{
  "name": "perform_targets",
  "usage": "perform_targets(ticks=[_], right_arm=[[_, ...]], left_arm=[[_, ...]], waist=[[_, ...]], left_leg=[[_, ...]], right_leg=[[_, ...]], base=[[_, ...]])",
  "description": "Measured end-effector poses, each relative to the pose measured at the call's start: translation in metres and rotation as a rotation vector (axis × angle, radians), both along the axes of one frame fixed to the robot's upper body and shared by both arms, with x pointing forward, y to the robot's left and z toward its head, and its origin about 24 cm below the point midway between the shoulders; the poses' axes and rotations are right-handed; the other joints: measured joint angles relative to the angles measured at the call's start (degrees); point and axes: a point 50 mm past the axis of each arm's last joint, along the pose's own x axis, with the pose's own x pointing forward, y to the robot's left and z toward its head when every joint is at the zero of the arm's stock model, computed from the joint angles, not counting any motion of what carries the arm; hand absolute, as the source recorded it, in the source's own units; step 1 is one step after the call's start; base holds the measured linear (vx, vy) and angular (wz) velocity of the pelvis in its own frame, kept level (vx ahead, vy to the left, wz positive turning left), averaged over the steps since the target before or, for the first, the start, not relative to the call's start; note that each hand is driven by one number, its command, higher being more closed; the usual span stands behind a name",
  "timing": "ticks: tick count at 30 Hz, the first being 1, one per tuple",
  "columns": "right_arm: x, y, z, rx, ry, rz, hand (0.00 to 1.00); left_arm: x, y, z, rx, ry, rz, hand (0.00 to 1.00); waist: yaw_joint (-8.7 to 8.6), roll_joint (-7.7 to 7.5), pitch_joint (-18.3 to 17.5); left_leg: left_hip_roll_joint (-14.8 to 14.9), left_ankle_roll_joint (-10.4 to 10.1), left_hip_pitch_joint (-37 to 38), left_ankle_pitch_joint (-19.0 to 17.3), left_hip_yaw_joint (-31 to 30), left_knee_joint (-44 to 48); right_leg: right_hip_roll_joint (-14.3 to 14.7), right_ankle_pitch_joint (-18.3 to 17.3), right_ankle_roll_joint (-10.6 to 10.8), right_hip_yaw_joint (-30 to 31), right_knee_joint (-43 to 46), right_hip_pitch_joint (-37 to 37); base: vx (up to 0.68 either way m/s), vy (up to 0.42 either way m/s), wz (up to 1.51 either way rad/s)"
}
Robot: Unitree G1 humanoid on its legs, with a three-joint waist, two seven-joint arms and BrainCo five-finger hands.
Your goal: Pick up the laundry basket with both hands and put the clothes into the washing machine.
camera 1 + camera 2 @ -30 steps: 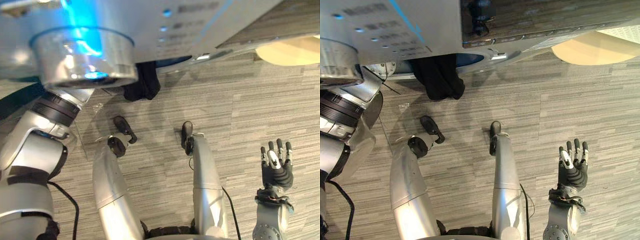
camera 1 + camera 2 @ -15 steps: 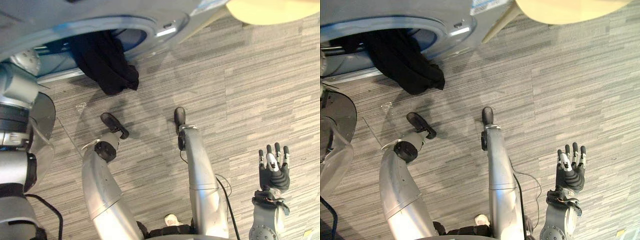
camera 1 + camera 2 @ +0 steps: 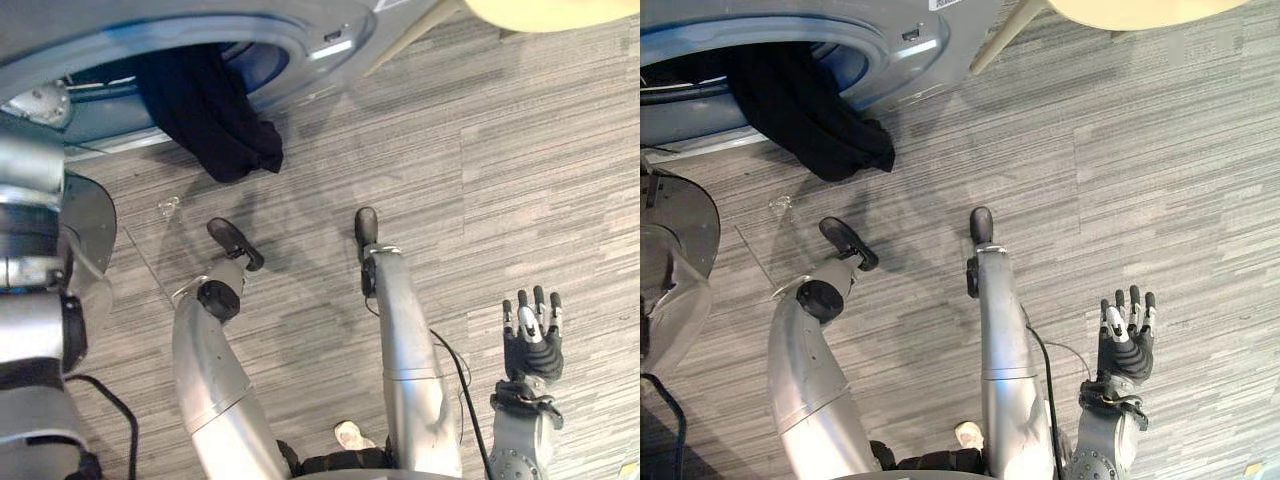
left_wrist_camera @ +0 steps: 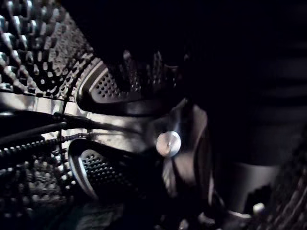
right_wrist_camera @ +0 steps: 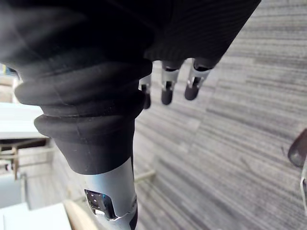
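Note:
The washing machine's round opening [image 3: 300, 40] lies at the upper left. A black garment [image 3: 215, 110] hangs out over its lower rim toward the floor. My left arm [image 3: 30, 300] runs up the left edge into the opening, and its hand is hidden inside. The left wrist view looks into the perforated steel drum [image 4: 29, 43] with its ribbed paddles [image 4: 110, 91] and dark cloth [image 4: 240, 72] on one side. Low at the right, my right hand [image 3: 530, 335] is held over the floor, open with straight fingers [image 5: 165, 86] and holding nothing.
The machine's round door [image 3: 680, 230] stands swung open at the left, beside my left arm. A pale round top [image 3: 1140, 10] on a slanted leg [image 3: 1000, 45] stands at the upper right. Grey striped flooring [image 3: 520, 180] spreads across the middle and right.
The camera has swung down from the machine's top panel to its opening. The black garment still hangs over the rim. My right hand stays open at my side.

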Motion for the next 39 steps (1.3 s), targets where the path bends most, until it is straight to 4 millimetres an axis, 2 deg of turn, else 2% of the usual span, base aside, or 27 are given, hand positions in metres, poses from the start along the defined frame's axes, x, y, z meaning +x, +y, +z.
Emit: perform_targets(ticks=[2, 4, 5, 8, 9, 16, 18, 20, 22, 24, 26, 27, 28, 29, 30, 33, 35, 37, 39], right_arm=[[0.0, 0.0, 0.001, -0.013, 0.009, -0.008, 0.0], [0.0, 0.001, 0.003, -0.038, 0.013, -0.01, 0.0], [0.001, 0.001, 0.003, -0.046, 0.015, -0.01, 0.0], [0.001, 0.001, 0.006, -0.08, 0.026, -0.019, 0.0], [0.002, 0.002, 0.014, -0.124, 0.011, -0.026, 0.0], [0.004, 0.005, 0.022, -0.138, -0.004, -0.035, 0.0], [0.003, 0.005, 0.021, -0.134, 0.005, -0.046, 0.0], [0.005, 0.008, 0.022, -0.143, 0.003, -0.036, 0.0], [0.006, 0.01, 0.022, -0.141, 0.001, -0.029, 0.0], [0.007, 0.013, 0.021, -0.128, 0.004, -0.023, 0.0], [0.005, 0.012, 0.02, -0.123, 0.016, -0.036, 0.0], [0.006, 0.012, 0.02, -0.122, 0.012, -0.038, 0.0], [0.007, 0.012, 0.021, -0.132, 0.011, -0.035, 0.0], [0.01, 0.012, 0.023, -0.141, 0.002, -0.026, 0.0], [0.012, 0.011, 0.027, -0.159, -0.013, -0.021, 0.0], [0.012, 0.01, 0.026, -0.157, -0.006, -0.028, 0.0], [0.011, 0.009, 0.025, -0.152, 0.004, -0.041, 0.0], [0.011, 0.009, 0.023, -0.149, 0.012, -0.045, 0.0], [0.012, 0.011, 0.02, -0.145, 0.023, -0.04, 0.0]], left_arm=[[-0.018, 0.002, -0.016, -0.044, -0.068, -0.07, 0.0], [-0.027, 0.003, -0.047, -0.174, -0.082, -0.173, 0.0], [-0.029, 0.005, -0.053, -0.195, -0.076, -0.179, 0.0], [-0.039, 0.01, -0.089, -0.305, -0.057, -0.184, 0.0], [-0.054, -0.003, -0.131, -0.384, 0.001, -0.219, 0.0], [-0.05, -0.019, -0.158, -0.546, -0.003, -0.29, 0.0], [-0.044, -0.035, -0.169, -0.634, 0.003, -0.386, 0.0], [-0.035, -0.061, -0.184, -0.743, 0.053, -0.534, 0.0], [-0.033, -0.076, -0.194, -0.784, 0.095, -0.62, 0.0], [-0.042, -0.1, -0.216, -0.852, 0.162, -0.726, 0.0], [-0.049, -0.11, -0.231, -0.918, 0.184, -0.751, 0.0], [-0.054, -0.112, -0.241, -0.948, 0.204, -0.744, 0.0], [-0.059, -0.111, -0.25, -0.959, 0.235, -0.73, 0.0], [-0.061, -0.111, -0.254, -0.962, 0.25, -0.721, 0.0], [-0.06, -0.112, -0.263, -0.978, 0.289, -0.713, 0.0], [-0.052, -0.124, -0.285, -1.0, 0.416, -0.723, 0.0], [-0.048, -0.134, -0.298, -0.998, 0.501, -0.739, 0.0], [-0.046, -0.136, -0.307, -1.001, 0.544, -0.719, 0.0], [-0.045, -0.139, -0.314, -1.011, 0.578, -0.715, 0.0]], waist=[[-0.02, 0.32, 0.01], [-0.29, 0.51, 0.09], [-0.32, 0.52, 0.09], [-0.64, 0.6, 0.05], [-0.11, 0.61, 0.04], [0.53, 0.89, -0.02], [1.54, 2.12, 0.02], [3.22, 3.66, -0.02], [3.75, 4.24, -0.11], [4.33, 4.33, -0.12], [5.23, 4.81, -0.02], [6.47, 5.53, -0.02], [7.2, 5.65, -0.3], [8.01, 6.11, -0.3], [8.6, 6.32, -0.28], [7.72, 6.32, -0.27], [7.39, 6.3, -0.26], [7.38, 6.3, -0.26], [8.13, 6.28, -0.26]], left_leg=[[0.06, -0.03, 0.35, 0.01, 0.1, -0.22], [0.11, -0.06, 1.4, 0.03, 0.72, -0.76], [0.16, -0.09, 1.66, 0.04, 0.7, -0.82], [0.5, -0.13, 3.12, 0.02, 0.35, -1.01], [0.44, -0.14, 5.17, 0.03, -0.38, -1.98], [-0.26, -0.15, 8.05, 0.02, -0.27, -2.91], [-0.65, -0.15, 8.86, 0.02, -0.33, -2.96], [-1.38, -0.15, 10.49, 0.02, -0.44, -3.09], [-2.01, -0.15, 11.08, 0.02, -0.8, -3.31], [-2.84, -0.15, 12.09, 0.02, -1.01, -3.32], [-2.75, -0.15, 12.63, 0.02, -2.04, -2.69], [-2.05, -0.45, 12.21, -0.13, -2.59, -0.87], [-2.24, -1.91, 11.47, -0.79, -2.61, 0.48], [-1.7, -3.08, 11.02, -1.54, -2.98, 0.61], [-1.62, -4.49, 10.75, -2.45, -4.08, -0.2], [-1.6, -5.02, 10.41, -2.95, -4.31, -0.75], [-1.87, -6.14, 10.32, -4.44, -4.41, -0.77], [-2.56, -5.51, 9.97, -4.88, -4.47, -0.27], [-3.19, -5.26, 9.67, -5.28, -4.44, 0.08]], right_leg=[[-0.18, 0.0, 0.0, 0.03, 0.0, 0.1], [-0.15, 0.0, -0.01, 0.34, -0.18, 0.23], [-0.11, 0.0, -0.01, 0.29, -0.2, 0.39], [0.46, 0.0, -0.01, 0.17, -0.84, 1.58], [0.47, -0.01, -0.01, -0.81, -0.86, 3.26], [-0.32, -0.02, -0.01, -1.27, -0.5, 5.21], [-0.66, -0.03, 0.0, -1.24, -0.27, 6.18], [-1.51, -0.03, 0.0, -1.43, 0.48, 7.8], [-1.91, -0.03, 0.0, -1.42, 0.65, 8.54], [-2.58, 0.0, 0.04, -1.55, 2.7, 9.06], [-3.19, 1.91, 1.34, -1.31, 8.12, 7.69], [-3.13, -0.95, 0.84, -0.85, 9.17, 5.08], [-3.57, -1.57, -1.27, -1.16, -0.65, 7.6], [-2.83, -2.31, -2.19, -1.68, -0.84, 7.57], [-2.22, -2.25, -2.26, -1.97, -0.11, 6.53], [-2.35, -2.37, -2.11, -2.77, 0.27, 6.25], [-2.73, -2.41, -1.98, -2.85, 0.81, 6.21], [-3.5, -2.87, -0.88, -2.91, 1.35, 6.18], [-3.86, -2.61, -0.31, -2.67, 1.3, 6.14]], base=[[0.07, 0.022, -0.06], [0.09, 0.005, -0.12], [0.1, -0.008, -0.16], [0.14, -0.004, -0.17], [0.26, 0.018, -0.06], [0.11, 0.033, 0.02], [0.11, 0.055, 0.12], [0.12, 0.056, 0.21], [0.11, 0.053, 0.23], [0.14, 0.043, 0.35], [0.11, -0.016, 0.43], [0.02, -0.067, 0.61], [-0.05, -0.078, 0.36], [-0.07, -0.079, 0.09], [-0.04, -0.045, -0.14], [-0.02, 0.014, 0.07], [-0.04, 0.049, 0.13], [-0.07, 0.045, 0.21], [-0.08, 0.042, 0.16]])
